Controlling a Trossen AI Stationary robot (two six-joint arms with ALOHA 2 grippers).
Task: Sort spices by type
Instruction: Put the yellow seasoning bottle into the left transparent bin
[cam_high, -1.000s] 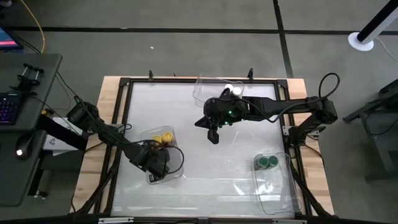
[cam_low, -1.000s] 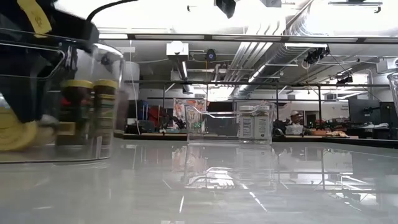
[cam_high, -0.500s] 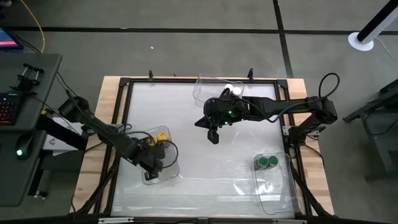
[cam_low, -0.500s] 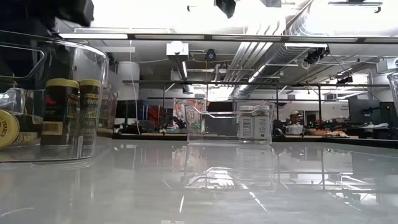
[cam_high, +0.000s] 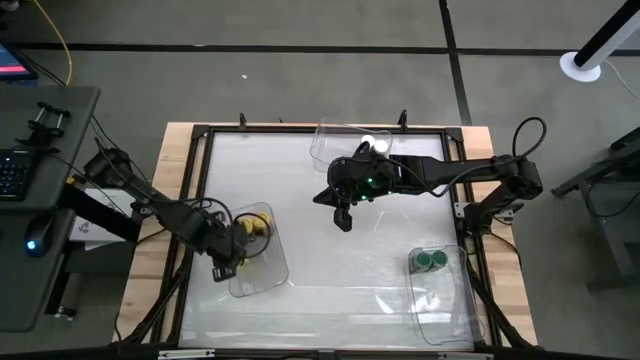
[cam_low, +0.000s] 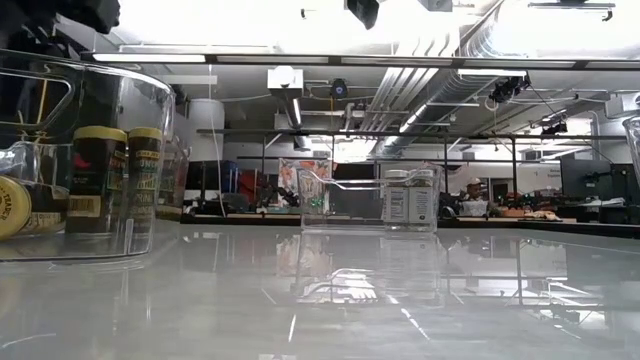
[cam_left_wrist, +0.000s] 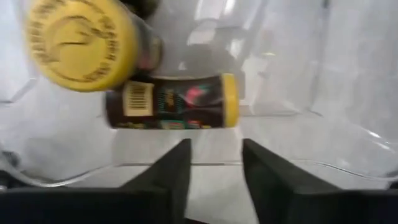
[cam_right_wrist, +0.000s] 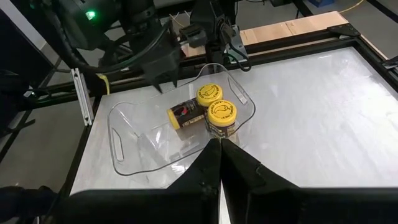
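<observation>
Three clear bins sit on the white table (cam_high: 300, 180). The left bin (cam_high: 262, 275) holds three yellow-lidded jars (cam_right_wrist: 214, 112), two upright and one on its side; the near-right bin (cam_high: 440, 295) holds the green-lidded jars (cam_high: 431, 262); the far bin (cam_high: 345, 140) holds two white-lidded jars (cam_low: 402, 200). The left gripper (cam_high: 222, 270), fingers slightly parted and empty, hangs beside the left bin; the right gripper (cam_high: 343, 220), shut, hovers mid-table.

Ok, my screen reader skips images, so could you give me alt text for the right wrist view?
A clear plastic bin on the white table holds three yellow-lidded spice jars, two upright and one lying on its side. The left gripper hangs just beyond the bin's far rim; the right gripper shows shut in the foreground.
</observation>
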